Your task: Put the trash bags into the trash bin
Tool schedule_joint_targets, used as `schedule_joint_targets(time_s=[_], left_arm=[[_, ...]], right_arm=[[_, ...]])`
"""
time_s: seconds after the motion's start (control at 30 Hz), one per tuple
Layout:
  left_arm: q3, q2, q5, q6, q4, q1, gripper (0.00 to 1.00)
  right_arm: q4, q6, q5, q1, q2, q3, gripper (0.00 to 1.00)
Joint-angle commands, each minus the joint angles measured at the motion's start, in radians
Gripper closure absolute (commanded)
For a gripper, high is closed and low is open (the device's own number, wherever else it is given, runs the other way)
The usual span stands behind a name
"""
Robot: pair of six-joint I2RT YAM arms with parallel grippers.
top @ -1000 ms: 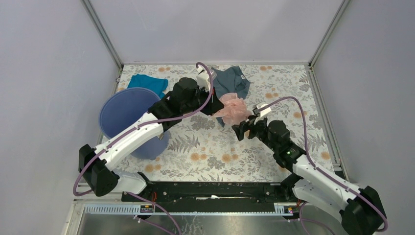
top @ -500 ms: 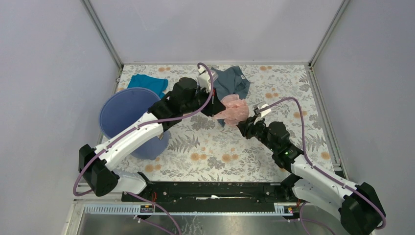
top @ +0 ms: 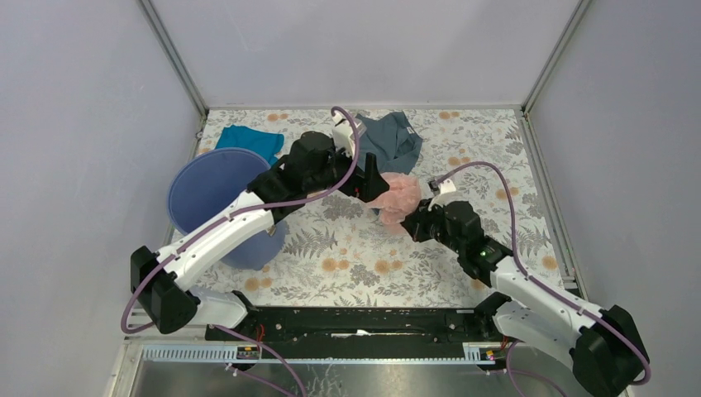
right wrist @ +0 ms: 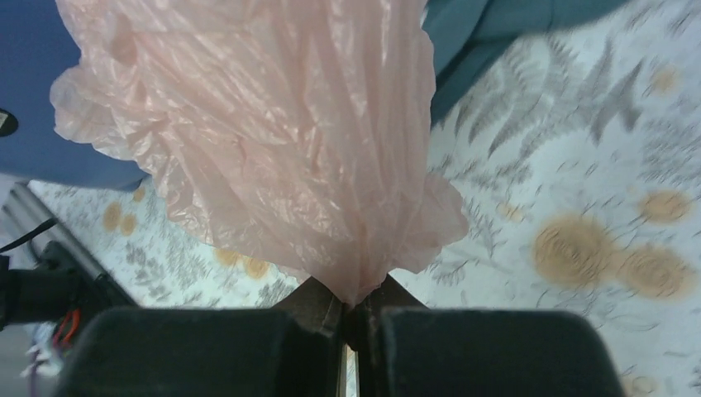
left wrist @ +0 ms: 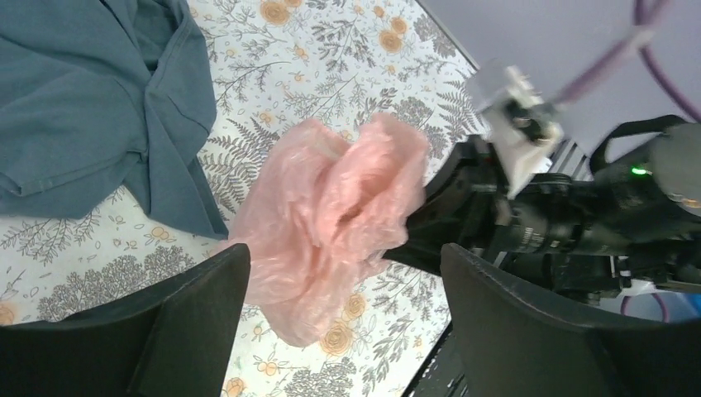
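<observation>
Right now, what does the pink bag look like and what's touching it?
The pink trash bag is thin, see-through, crinkly plastic film, bunched into a ruffled wad. The right hand is shut on one gathered end, and the film fans out from there. It is over the flowery tablecloth, beside the grey-blue garment. The left hand is open close by, not gripping it.

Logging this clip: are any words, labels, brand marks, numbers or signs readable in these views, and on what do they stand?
No text can be read in any view.
The pink trash bag, blue bin, grey-blue garment and floral table cover carry no print.
The white fitting on the right wrist is too blurred to show any marking.
The green light is only a lamp.
</observation>
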Motion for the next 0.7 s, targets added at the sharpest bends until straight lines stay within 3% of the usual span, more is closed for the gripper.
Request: schedule_joint_targets(time_s=[0.0,0.13,0.2,0.4,0.5,0.67], left_arm=[[-0.014,-0.103,-0.038,0.021,0.092,0.004,0.07],[-0.051,-0.131,0.033,0.028,0.149,0.005,0.04],[-0.048,-0.117,0.084,0.029,0.156,0.004,0.04],[-0.006,-0.039,0.211,0.031,0.117,-0.019,0.05],[0.016,-0.008,0.211,0.047,0.088,-0.048,0.1],[0.024,0.002,0.163,0.053,0.065,-0.078,0.14]], right_arm=[[-0.174,0.163,-0.223,-0.092,0.109,0.109,1.0],[-0.051,0.328,-0.764,-0.307,0.276,0.14,1.0],[0.018,0.409,-0.922,-0.338,0.328,0.168,1.0],[-0.175,0.306,-0.898,-0.355,0.315,0.32,0.92],[-0.262,0.27,-0.855,-0.387,0.273,0.371,0.91],[-0.256,0.277,-0.85,-0.421,0.237,0.392,0.87]])
